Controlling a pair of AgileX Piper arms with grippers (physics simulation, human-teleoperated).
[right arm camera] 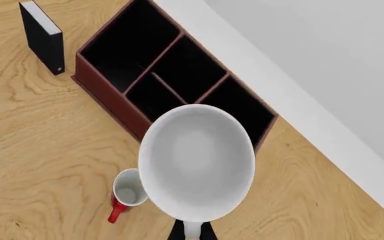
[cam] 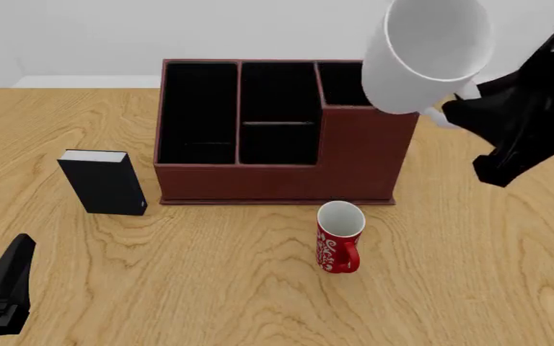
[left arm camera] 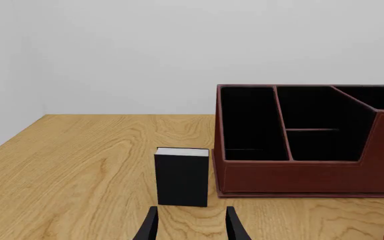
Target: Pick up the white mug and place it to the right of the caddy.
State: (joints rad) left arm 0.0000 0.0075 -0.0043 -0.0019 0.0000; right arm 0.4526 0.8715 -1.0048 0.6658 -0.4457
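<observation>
The white mug (cam: 429, 54) hangs high in the air, tilted with its mouth toward the camera, above the right end of the caddy (cam: 277, 176). My right gripper (cam: 453, 109) is shut on its handle. In the right wrist view the white mug (right arm camera: 196, 162) fills the middle, with the gripper (right arm camera: 191, 231) under it and the caddy (right arm camera: 105, 97) beyond. The caddy (left arm camera: 299, 175) is a reddish-brown organiser with black compartments. My left gripper (left arm camera: 192, 227) is open and holds nothing, low at the near left of the table (cam: 3, 288).
A red mug with white swirls (cam: 337, 244) stands upright on the wooden table just in front of the caddy's right part. A small black book-like box (cam: 104, 182) stands left of the caddy, directly ahead of the left gripper. The far table edge runs behind the caddy.
</observation>
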